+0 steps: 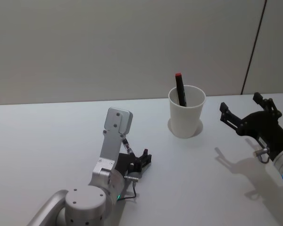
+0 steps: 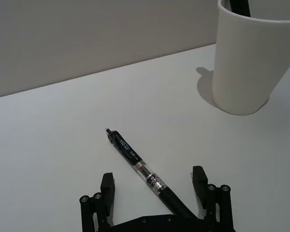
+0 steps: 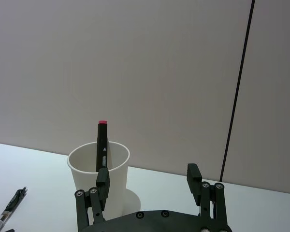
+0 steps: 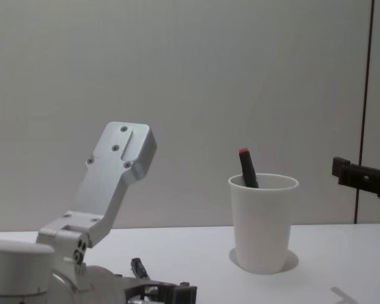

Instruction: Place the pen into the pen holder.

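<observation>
Black pen (image 2: 135, 162) flat on desk (image 2: 48, 145), toward front edge, grip end between wide-open fingers of L end effector (image 2: 153, 176), white paper cup (image 1: 186, 117) near back edge w/ red-capped marker (image 1: 180, 89) inside, R end effector (image 3: 148, 170) wide open, raised near cup, holding nothing

Black pen (image 2: 137, 164) lying flat on surface (image 1: 47, 141), near left. White tapered paper-cup pen holder (image 1: 186, 117) upright, centre-right, red-capped marker (image 1: 180, 89) inside.

The pen holder (image 1: 186, 117) stands far on the tabletop (image 1: 47, 141), a marker (image 1: 180, 89) in it; the pen (image 2: 140, 166) lies near-left of it.
</observation>
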`<action>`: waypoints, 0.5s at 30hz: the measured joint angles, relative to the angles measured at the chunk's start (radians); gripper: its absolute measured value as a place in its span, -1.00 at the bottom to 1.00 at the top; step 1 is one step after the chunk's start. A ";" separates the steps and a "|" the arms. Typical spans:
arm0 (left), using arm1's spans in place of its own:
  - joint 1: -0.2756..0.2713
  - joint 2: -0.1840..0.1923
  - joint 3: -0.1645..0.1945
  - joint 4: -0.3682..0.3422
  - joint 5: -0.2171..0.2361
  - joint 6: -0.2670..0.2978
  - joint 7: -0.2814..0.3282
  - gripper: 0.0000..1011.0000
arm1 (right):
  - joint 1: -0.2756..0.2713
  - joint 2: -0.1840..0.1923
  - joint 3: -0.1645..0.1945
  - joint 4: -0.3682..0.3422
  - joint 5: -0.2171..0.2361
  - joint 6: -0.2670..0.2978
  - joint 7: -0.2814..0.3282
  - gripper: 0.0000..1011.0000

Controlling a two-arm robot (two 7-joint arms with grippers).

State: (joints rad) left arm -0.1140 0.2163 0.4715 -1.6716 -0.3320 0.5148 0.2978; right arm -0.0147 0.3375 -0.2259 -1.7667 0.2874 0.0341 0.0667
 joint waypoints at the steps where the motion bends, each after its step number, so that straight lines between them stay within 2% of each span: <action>1: 0.000 -0.001 -0.001 0.000 0.000 0.001 0.000 0.98 | 0.000 0.000 0.000 0.000 0.000 0.000 0.000 0.98; 15: -0.003 -0.013 -0.006 0.005 0.012 0.023 0.003 0.98 | 0.000 0.000 0.000 0.000 0.000 0.000 0.000 0.98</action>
State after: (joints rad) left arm -0.1170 0.2034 0.4651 -1.6666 -0.3197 0.5378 0.3012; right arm -0.0146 0.3375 -0.2259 -1.7667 0.2873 0.0340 0.0667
